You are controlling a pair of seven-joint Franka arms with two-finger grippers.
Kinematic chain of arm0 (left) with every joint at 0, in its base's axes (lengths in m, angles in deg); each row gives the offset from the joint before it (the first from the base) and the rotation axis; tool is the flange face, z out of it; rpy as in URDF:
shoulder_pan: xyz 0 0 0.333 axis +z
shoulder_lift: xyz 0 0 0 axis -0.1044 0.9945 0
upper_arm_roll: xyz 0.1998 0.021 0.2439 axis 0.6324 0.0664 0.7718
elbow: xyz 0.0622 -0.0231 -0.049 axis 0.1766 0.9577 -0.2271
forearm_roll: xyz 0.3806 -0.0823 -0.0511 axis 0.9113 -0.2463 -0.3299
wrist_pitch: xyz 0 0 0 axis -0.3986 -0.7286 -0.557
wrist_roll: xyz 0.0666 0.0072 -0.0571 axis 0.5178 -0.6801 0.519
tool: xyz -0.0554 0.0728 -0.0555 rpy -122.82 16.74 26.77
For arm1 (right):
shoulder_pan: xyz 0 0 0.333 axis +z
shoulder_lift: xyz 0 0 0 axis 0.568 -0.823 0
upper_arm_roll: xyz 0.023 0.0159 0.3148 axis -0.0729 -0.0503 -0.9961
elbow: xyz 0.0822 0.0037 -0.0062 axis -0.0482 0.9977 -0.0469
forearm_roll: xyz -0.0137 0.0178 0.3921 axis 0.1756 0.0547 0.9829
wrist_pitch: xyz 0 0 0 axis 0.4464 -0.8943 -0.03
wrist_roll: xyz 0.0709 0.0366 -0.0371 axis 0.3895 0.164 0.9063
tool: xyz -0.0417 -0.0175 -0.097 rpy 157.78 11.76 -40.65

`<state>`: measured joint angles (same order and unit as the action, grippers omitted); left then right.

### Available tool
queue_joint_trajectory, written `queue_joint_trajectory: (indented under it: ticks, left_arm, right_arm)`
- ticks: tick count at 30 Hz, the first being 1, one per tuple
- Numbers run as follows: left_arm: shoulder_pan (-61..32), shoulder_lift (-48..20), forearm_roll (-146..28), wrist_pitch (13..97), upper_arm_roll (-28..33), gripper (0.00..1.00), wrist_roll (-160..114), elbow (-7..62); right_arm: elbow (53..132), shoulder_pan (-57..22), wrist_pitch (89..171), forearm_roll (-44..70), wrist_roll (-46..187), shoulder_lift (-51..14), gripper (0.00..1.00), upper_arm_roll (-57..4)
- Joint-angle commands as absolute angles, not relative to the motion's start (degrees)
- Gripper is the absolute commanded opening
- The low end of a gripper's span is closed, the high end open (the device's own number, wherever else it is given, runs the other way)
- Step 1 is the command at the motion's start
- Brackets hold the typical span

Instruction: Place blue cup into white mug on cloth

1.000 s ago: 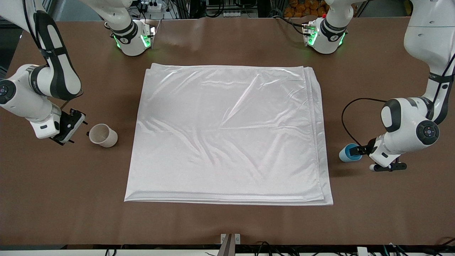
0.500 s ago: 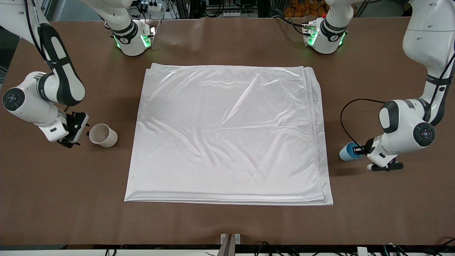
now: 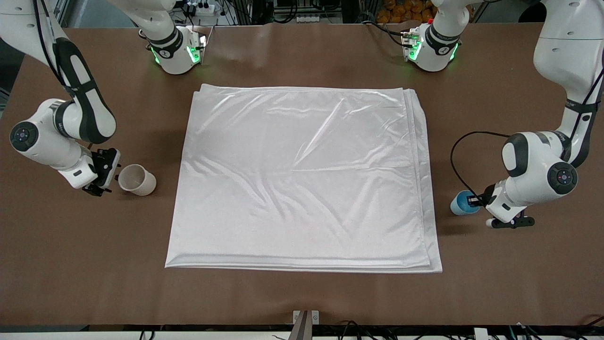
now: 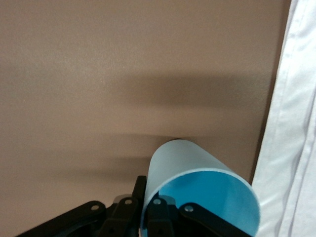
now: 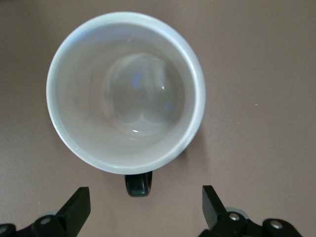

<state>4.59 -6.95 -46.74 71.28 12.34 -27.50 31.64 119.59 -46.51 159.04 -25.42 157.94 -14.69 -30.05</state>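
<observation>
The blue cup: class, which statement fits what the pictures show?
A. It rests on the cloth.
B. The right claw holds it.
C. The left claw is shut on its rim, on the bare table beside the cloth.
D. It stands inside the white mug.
C: the left claw pinches the rim of the blue cup on the table, beside the cloth.

place: robot lab — two arm bases point(image 3: 177, 52) bolted to brown table point(image 3: 302, 293) | cables point(image 3: 358, 326) at edge
</observation>
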Motion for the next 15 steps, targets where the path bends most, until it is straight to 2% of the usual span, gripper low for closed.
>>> queue_joint_trajectory:
  ticks: [1, 15]
  left_arm:
    - [4.55, -9.42, -45.95, 71.34, 11.53, 0.00, -27.10, 32.02]
    - [4.55, -15.75, -45.69, 65.63, 8.98, 0.00, -27.01, 31.84]
  right_arm:
    - [119.74, -47.62, 160.65, -25.39, 159.55, -15.66, 1.00, -30.54]
    - [120.10, -47.71, 161.09, -25.13, 160.51, -16.36, 1.00, -30.72]
